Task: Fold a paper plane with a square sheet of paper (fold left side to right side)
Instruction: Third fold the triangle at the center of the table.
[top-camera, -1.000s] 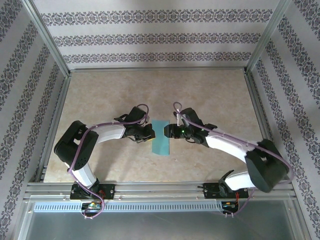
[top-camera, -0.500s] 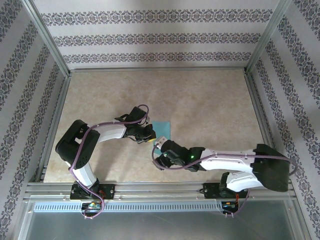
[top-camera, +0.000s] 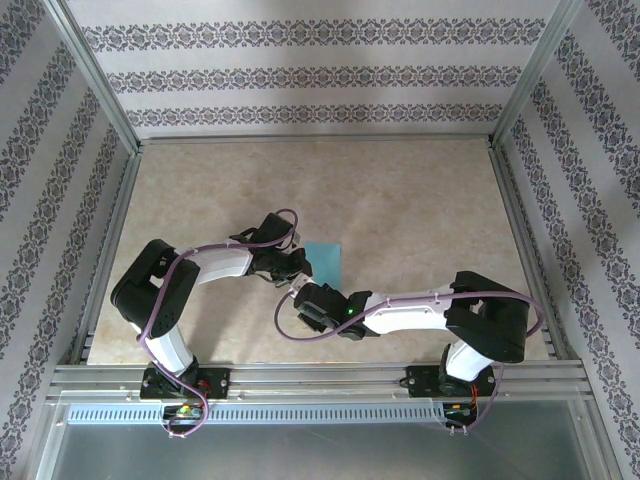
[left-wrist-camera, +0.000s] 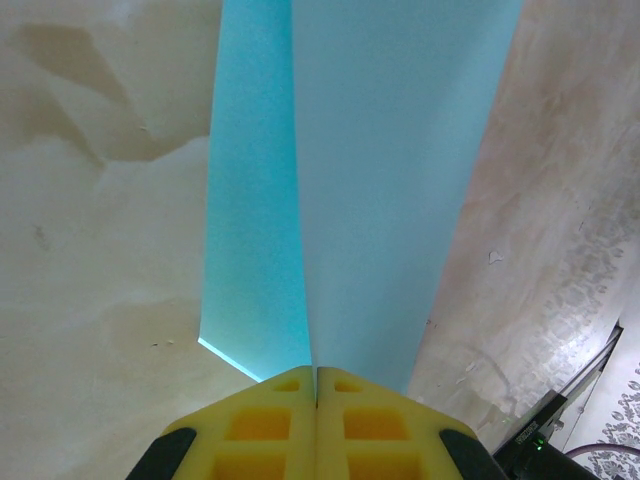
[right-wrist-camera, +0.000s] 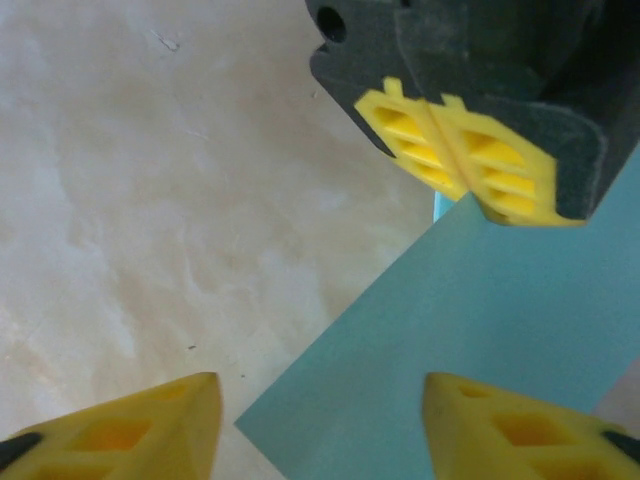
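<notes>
our right gripper (right-wrist-camera: 315, 390) has swung round to the near corner of the folded teal sheet of paper (top-camera: 325, 262), jaws apart and empty. the left gripper (right-wrist-camera: 455, 165), fingers pressed together, seems to pin its edge mid-table so nothing slides.

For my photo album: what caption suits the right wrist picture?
Open right jaws hover over the teal paper while shut left jaws rest on its edge.

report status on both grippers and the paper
left gripper shut, tips at paper edge. right gripper open, over a paper corner. paper folded, crease showing. grippers crowded together there.
</notes>
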